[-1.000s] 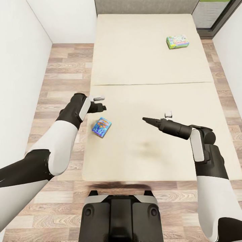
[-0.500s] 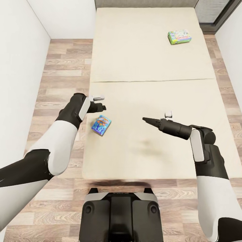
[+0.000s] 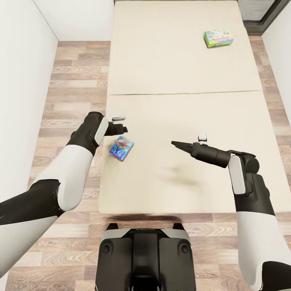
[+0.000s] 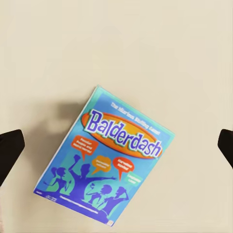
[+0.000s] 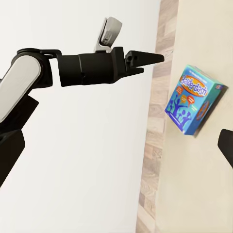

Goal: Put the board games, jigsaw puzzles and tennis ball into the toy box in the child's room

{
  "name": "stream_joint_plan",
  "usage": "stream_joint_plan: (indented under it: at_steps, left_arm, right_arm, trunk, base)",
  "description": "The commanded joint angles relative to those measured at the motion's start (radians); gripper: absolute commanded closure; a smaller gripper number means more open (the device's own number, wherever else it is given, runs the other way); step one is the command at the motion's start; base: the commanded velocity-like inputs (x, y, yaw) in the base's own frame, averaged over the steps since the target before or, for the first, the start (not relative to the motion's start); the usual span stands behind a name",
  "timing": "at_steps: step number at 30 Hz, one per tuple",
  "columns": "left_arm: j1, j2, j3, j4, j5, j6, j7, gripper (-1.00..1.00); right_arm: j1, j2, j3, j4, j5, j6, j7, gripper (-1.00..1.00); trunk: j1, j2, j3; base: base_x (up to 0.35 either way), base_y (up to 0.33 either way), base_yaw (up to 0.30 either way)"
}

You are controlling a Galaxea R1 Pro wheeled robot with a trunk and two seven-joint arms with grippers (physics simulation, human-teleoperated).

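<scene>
A blue board game (image 3: 121, 148), lettered Balderdash, lies on the beige bed (image 3: 173, 76) near its left edge. My left gripper (image 3: 122, 129) hovers just above it, open, and its dark fingertips (image 4: 9, 150) stand wide on either side of the blue board game (image 4: 109, 160). A green-edged board game (image 3: 218, 38) lies far off at the bed's back right. My right gripper (image 3: 174, 143) is open over the middle of the mattress, pointing left towards the blue board game (image 5: 194, 99) and the left gripper (image 5: 141, 58). The toy box, table, jigsaw puzzles and tennis ball are out of view.
White walls (image 3: 24, 60) close in the narrow room on both sides. Wood plank floor (image 3: 76, 81) runs along the bed's left. A dark window frame (image 3: 268, 16) stands at the back right. My base (image 3: 145, 258) sits at the bed's near edge.
The whole head view has shifted, so the bed and both games sit a little higher in the picture. Both arms hold the same pose, and the blue game lies where it was.
</scene>
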Motion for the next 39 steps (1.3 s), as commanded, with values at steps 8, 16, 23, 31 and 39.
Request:
stream_joint_plan:
  at_steps: [8,16,23,31,39]
  left_arm:
    - [-0.001,-0.001,0.003,-0.001,0.0,0.004,0.003,-1.0]
    - [-0.013,-0.013,0.002,0.022,0.005,-0.024,0.031,-1.0]
    - [-0.009,-0.013,0.002,-0.002,0.004,-0.037,0.01,-1.0]
    - [-0.008,-0.013,0.003,-0.008,0.004,-0.032,0.002,-1.0]
    - [-0.008,-0.013,0.002,-0.008,0.004,-0.031,0.001,-1.0]
  right_arm:
    - [-0.001,0.006,0.001,-0.002,0.011,0.003,0.005,-1.0]
    - [0.01,0.02,0.013,-0.012,0.019,0.003,-0.002,-1.0]
    - [-0.011,0.033,0.01,-0.011,0.02,0.003,-0.002,-1.0]
    - [-0.016,0.043,0.01,-0.011,0.02,0.003,-0.002,-1.0]
    - [-0.016,0.044,0.009,-0.011,0.019,0.003,-0.002,-1.0]
  trunk:
    - [0.001,-0.002,-0.009]
    - [0.001,-0.002,-0.01]
    - [0.001,-0.002,-0.01]
    - [0.001,-0.002,-0.01]
    - [0.001,-0.002,-0.01]
  base:
    - [0.0,0.0,0.0]
    - [0.0,0.0,0.0]
    - [0.0,0.0,0.0]
    - [0.0,0.0,0.0]
    - [0.0,0.0,0.0]
